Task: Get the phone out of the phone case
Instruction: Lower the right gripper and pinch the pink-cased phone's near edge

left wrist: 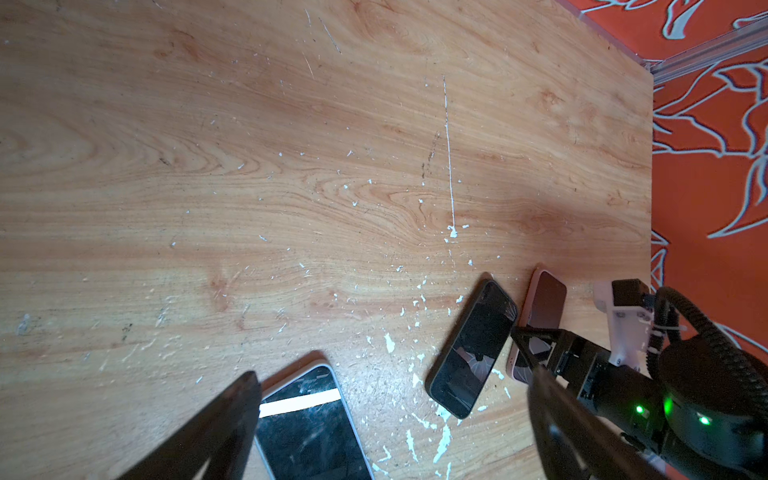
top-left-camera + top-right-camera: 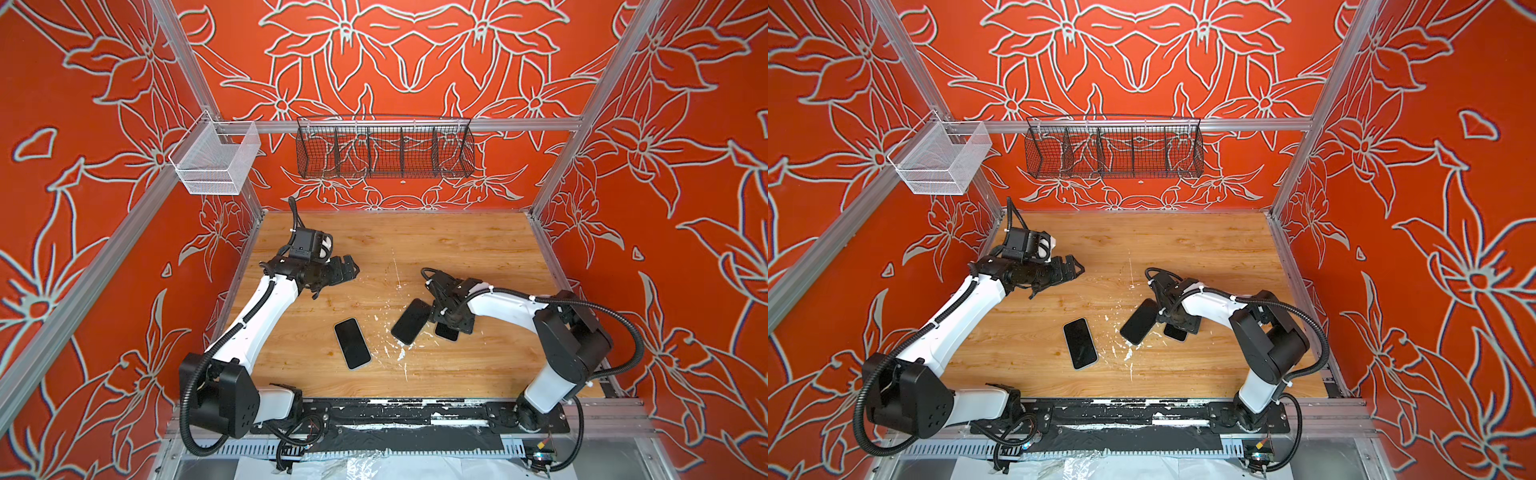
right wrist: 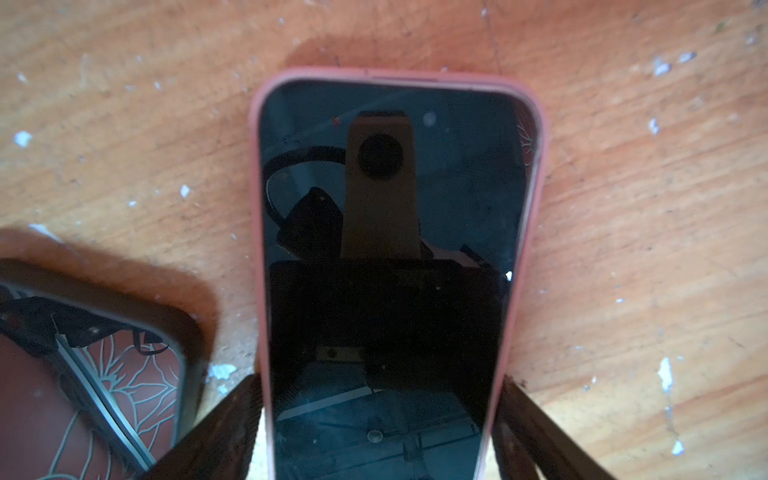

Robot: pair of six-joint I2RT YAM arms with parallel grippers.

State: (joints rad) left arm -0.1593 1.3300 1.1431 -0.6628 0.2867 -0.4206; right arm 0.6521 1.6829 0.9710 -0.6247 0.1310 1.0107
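Right jaws clamp the pink phone case (image 3: 311,77), phone (image 3: 386,291) inside, on the desk (image 3: 623,208); left jaws hover wide open.

Back half of table (image 2: 415,241) bare and open, dark phone (image 2: 411,321) just beside pink case (image 3: 332,76), crowding right gripper (image 2: 451,322) on that side, open wood on the other, white phone (image 2: 352,343) near with a gap between, left gripper (image 2: 338,276) well apart.
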